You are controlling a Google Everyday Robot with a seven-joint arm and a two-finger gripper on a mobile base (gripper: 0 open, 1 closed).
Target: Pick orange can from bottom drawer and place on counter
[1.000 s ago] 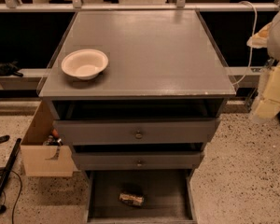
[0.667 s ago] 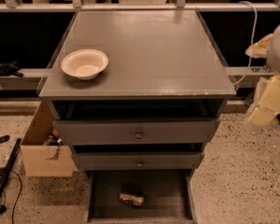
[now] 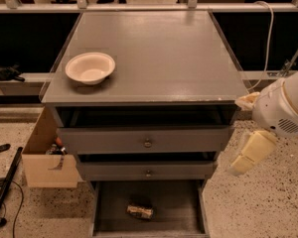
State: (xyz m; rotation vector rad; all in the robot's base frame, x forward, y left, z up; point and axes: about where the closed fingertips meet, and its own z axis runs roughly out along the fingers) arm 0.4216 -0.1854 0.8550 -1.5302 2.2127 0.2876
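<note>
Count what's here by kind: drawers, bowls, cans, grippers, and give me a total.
Drawers: 3 (top drawer, middle drawer, bottom drawer)
Bowls: 1, the bowl on the counter
Cans: 1, the can in the bottom drawer
Grippers: 1, the gripper right of the drawers
Total: 6

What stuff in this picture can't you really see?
Camera view:
- orange can, lying in the bottom drawer: its label, too small and dark.
- bottom drawer: front cut off by the lower edge.
- gripper, right of the drawers: its arm cut off by the right edge.
- top drawer's inside: hidden under the counter.
</note>
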